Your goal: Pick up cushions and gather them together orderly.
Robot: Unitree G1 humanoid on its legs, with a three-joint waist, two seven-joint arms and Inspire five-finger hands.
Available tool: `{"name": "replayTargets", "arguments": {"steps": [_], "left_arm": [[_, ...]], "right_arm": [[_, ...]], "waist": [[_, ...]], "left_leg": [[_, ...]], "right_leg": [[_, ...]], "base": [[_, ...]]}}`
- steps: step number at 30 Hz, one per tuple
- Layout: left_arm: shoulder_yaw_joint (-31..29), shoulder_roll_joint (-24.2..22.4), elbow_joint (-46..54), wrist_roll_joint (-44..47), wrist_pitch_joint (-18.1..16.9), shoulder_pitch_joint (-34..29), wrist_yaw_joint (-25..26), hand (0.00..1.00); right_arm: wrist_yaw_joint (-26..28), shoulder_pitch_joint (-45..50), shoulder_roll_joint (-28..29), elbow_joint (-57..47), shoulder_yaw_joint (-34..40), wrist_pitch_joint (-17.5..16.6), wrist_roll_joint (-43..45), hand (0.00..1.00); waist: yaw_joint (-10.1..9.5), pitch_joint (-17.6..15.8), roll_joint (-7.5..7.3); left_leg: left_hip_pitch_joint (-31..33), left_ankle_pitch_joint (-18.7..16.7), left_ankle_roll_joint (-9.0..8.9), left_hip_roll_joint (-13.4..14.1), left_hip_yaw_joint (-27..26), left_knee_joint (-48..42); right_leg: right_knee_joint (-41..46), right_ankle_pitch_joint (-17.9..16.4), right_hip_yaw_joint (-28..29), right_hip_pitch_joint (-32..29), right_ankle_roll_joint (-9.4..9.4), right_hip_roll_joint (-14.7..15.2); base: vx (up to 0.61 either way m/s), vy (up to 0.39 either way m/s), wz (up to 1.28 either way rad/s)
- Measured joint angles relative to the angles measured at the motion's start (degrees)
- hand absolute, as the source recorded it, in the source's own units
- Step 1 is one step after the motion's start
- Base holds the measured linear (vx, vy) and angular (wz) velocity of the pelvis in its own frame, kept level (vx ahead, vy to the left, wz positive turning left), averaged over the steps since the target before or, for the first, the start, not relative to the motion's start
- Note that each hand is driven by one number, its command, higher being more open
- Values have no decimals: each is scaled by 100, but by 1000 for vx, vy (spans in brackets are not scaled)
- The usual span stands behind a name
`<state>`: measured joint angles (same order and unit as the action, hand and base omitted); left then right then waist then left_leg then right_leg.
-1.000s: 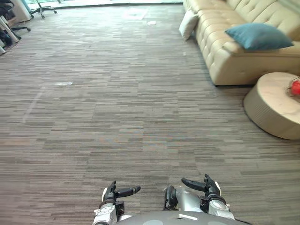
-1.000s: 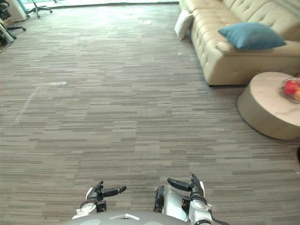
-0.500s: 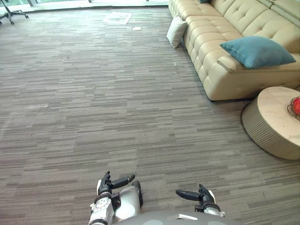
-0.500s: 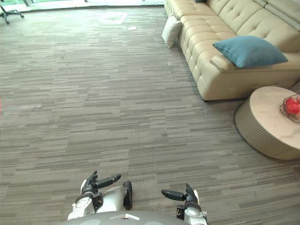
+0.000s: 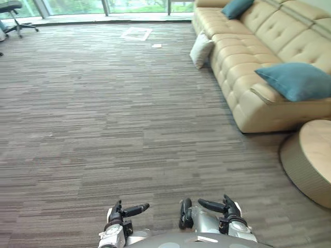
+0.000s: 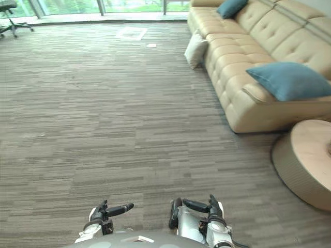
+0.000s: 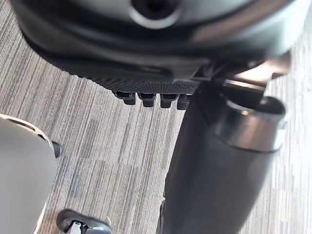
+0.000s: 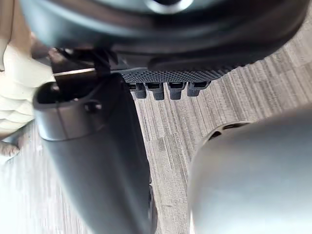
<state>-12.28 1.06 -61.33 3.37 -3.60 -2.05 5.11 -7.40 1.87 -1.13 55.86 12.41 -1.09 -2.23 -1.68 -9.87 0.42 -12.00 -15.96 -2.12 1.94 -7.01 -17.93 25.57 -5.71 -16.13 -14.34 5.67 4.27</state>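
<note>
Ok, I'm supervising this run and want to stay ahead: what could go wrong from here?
The round table sits close to the near end of the sofa, so walking up to the near teal cushion could clip it. The white cushion leans on the floor against the sofa; reaching that low may upset balance. The far teal cushion is easily missed.

Floor cushion (image 5: 200, 50) leans against sofa (image 5: 243, 72); seat cushion (image 5: 297, 81) lies on it.
</note>
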Motion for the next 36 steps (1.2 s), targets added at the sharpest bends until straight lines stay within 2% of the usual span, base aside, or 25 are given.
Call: {"name": "replayTargets", "arguments": {"steps": [1,2,3,5,7,9,10,11,12,15,16,17,19,20,21,23,24,27,28,29,32,33,34,35,36], "left_arm": [[-18,-18,35,-47,1,2,1,100],[-34,-26,75,-105,-2,-19,-12,100],[-55,-30,175,-150,-16,-76,-22,100],[-115,-34,272,-146,-12,-101,-37,100],[-253,-95,396,-132,-25,-112,-29,100],[-260,-101,459,-131,-76,-97,-24,100],[-259,-100,482,-133,-90,-98,-30,100],[-263,-92,501,-135,-135,-92,-30,100],[-264,-84,536,-134,-149,-84,-28,100],[-267,-93,599,-118,-181,-97,2,100],[-266,-83,599,-66,-192,-104,16,100],[-268,-28,612,-28,-197,-91,10,100],[-272,54,606,-11,-201,-91,19,100],[-263,126,586,-17,-185,-74,18,100],[-262,149,565,-16,-173,-71,15,100],[-259,216,282,-17,-72,83,54,100],[-254,218,166,-17,-32,105,82,100],[-163,214,141,-11,-6,46,115,100],[-143,210,131,-11,-4,26,115,100],[-136,204,111,-11,0,25,113,100],[16,220,84,-18,17,36,108,100],[51,218,27,-67,20,75,74,100],[83,199,-6,-77,24,87,68,100],[113,132,-75,-102,24,97,61,100],[216,122,-66,-175,8,125,-18,100]], "right_arm": [[0,27,-6,-3,-8,27,-1,100],[-9,57,-8,-12,-35,30,4,100],[-14,73,-36,-11,-89,34,5,100],[-22,79,-43,-2,-138,50,13,100],[-25,108,-42,11,-279,60,14,100],[-31,123,-26,11,-293,85,15,100],[-34,123,-17,13,-292,90,15,100],[-53,130,5,14,-291,101,15,100],[-71,142,21,20,-296,106,15,100],[-120,152,-40,97,-473,107,15,100],[-133,168,-75,136,-580,116,12,100],[-142,197,-5,142,-586,130,12,100],[-143,262,115,147,-590,131,11,100],[-110,293,198,119,-616,129,7,100],[-84,290,198,121,-631,131,7,100],[-49,269,159,110,-621,128,1,100],[-24,249,101,100,-619,97,0,100],[-32,259,52,-14,-610,25,-1,100],[-36,229,50,-46,-563,-10,2,100],[-41,216,48,-57,-543,-28,4,100],[-37,157,66,-125,-390,-48,15,100],[-12,110,106,-125,-206,-29,41,100],[-13,96,99,-127,-119,-28,57,100],[-17,68,93,-127,-7,-27,52,100],[-26,0,63,-126,64,-28,17,100]], "waist": [[3,17,30],[17,35,61],[19,44,93],[17,47,110],[-47,12,46],[-111,-1,23],[-114,-6,13],[-123,-21,-12],[-127,-36,-44],[-148,-47,-61],[-190,-36,-44],[-260,31,-139],[-300,167,-333],[-308,255,-499],[-304,266,-534],[-278,195,-522],[-250,162,-509],[-185,114,-431],[-144,92,-411],[-119,84,-402],[-87,18,-372],[-36,-30,-339],[17,-49,-288],[51,-70,-182],[18,-149,-100]], "left_leg": [[213,79,-241,107,120,-765],[540,318,-643,224,221,-1697],[1024,377,-742,473,205,-2860],[1415,306,-636,668,67,-3568],[1833,88,-319,732,-169,-3689],[2217,-35,-118,808,-457,-2988],[2300,-39,-101,805,-501,-2699],[2505,-7,-87,754,-503,-1831],[2652,160,-123,705,-464,-1099],[2787,580,-207,630,-357,-122],[2788,892,-213,688,-370,14],[2809,1267,-140,627,-401,-204],[2922,1221,-10,462,-470,-625],[2874,937,129,324,-641,-792],[2820,861,153,274,-687,-836],[2336,488,298,60,-818,-823],[1950,336,314,0,-822,-733],[1032,166,380,-102,-822,-115],[761,161,389,-104,-814,126],[596,149,395,-104,-800,282],[97,23,272,-100,-733,723],[-113,-98,182,-94,-618,827],[-222,-149,142,-53,-502,878],[-429,-159,159,43,-268,983],[-541,32,117,46,-29,1034]], "right_leg": [[-77,-128,-51,249,9,-49],[-224,-231,-73,522,3,-121],[-467,-356,-56,874,32,-275],[-668,-486,-8,1243,51,-382],[-857,-568,139,1675,-10,-385],[-1124,-562,285,2002,-84,-340],[-1189,-569,327,2089,-115,-315],[-1365,-607,416,2287,-241,-223],[-1440,-688,483,2421,-373,-110],[-1452,-931,628,2599,-651,68],[-1440,-1117,743,2752,-833,112],[-1448,-1275,871,2836,-884,258],[-1324,-1299,1089,2843,-904,476],[-772,-1270,1347,2611,-921,715],[-429,-1237,1437,2482,-979,786],[1826,-742,1809,1603,-1167,1007],[2745,-709,1803,1261,-1203,1034],[3401,-834,1274,448,-1046,927],[3149,-924,948,187,-898,857],[2885,-952,727,26,-850,801],[1047,-800,120,-407,-802,441],[203,-271,99,-482,-671,278],[112,116,120,-423,-562,219],[190,214,25,-244,-159,142],[694,-104,15,-286,-85,242]], "base": [[419,-131,11],[569,-138,2],[460,-105,-1],[363,-25,-12],[386,26,-33],[281,59,-41],[312,104,-37],[398,189,-30],[416,217,-27],[366,260,-26],[557,427,-45],[497,360,-47],[510,346,-43],[600,422,-36],[485,360,-24],[445,306,-13],[440,260,-6],[442,164,1],[345,68,5],[309,2,5],[480,-79,14],[496,-128,42],[481,-158,67],[663,-241,71],[663,-241,55]]}}
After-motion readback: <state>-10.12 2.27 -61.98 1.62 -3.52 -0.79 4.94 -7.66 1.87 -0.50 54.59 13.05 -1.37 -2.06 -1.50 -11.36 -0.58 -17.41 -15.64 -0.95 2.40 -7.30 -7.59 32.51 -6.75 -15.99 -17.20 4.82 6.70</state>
